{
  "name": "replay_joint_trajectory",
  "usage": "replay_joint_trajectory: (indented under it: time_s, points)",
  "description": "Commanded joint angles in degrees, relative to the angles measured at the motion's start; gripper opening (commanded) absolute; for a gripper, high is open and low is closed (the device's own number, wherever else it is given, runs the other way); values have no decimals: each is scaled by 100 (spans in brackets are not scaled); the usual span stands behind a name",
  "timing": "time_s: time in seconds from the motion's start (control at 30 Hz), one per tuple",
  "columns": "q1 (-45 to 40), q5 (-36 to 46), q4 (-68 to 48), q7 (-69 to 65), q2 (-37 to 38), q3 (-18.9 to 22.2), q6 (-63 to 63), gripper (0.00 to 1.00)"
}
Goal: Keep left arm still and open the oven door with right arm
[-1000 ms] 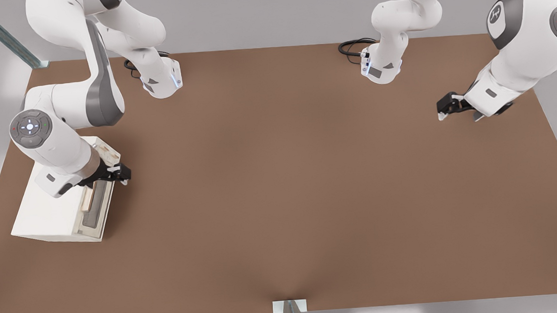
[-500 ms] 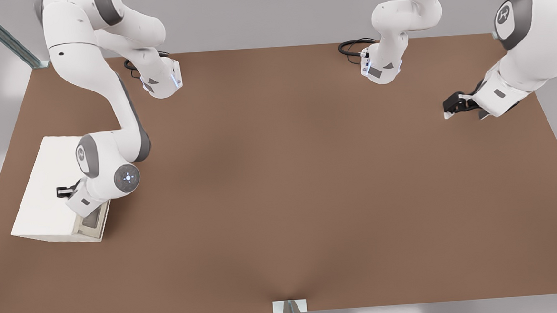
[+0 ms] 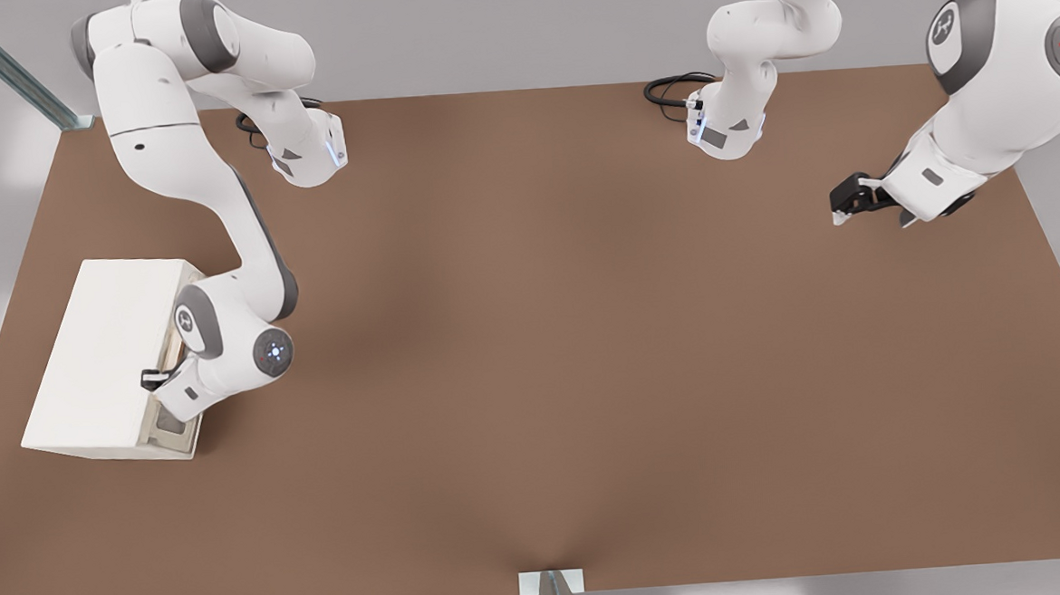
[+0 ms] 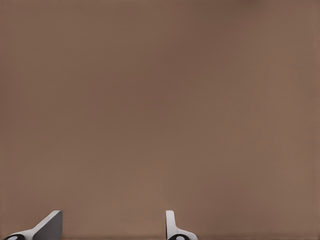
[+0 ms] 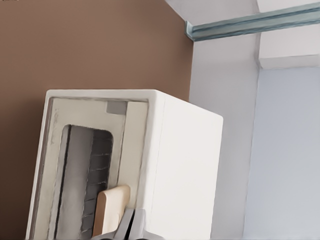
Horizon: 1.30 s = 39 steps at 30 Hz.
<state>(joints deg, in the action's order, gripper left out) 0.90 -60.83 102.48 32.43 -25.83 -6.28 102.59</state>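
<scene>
Broad brown counter (image 3: pixel 589 376) under everything. On it, at the front view's left edge, cream-white oven (image 3: pixel 102 356), plain top up. Bent over that box, right arm (image 3: pixel 220 259), wrist low beside the front face. Oven door (image 5: pixel 85 175) with dark grey window and beige handle (image 5: pixel 111 210), seemingly flush in its frame. Black pincer (image 3: pixel 155 379) at the oven's top front edge, right beside the handle; fingers (image 5: pixel 131 225) pressed close together, nothing visibly between them.
</scene>
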Motion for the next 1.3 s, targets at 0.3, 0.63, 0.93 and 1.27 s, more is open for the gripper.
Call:
replay_joint_trajectory:
  time_s: [0.3, 0.63, 0.93, 1.27]
  points:
    - [-90, -78, 9, 1389, -89, 4, 103, 21]
    - [-90, -96, 9, 1398, -177, 4, 77, 21]
    - [542, 106, -26, 1995, -317, -22, -388, 21]
    - [464, 5310, -3137, -2311, 288, -92, -978, 100]
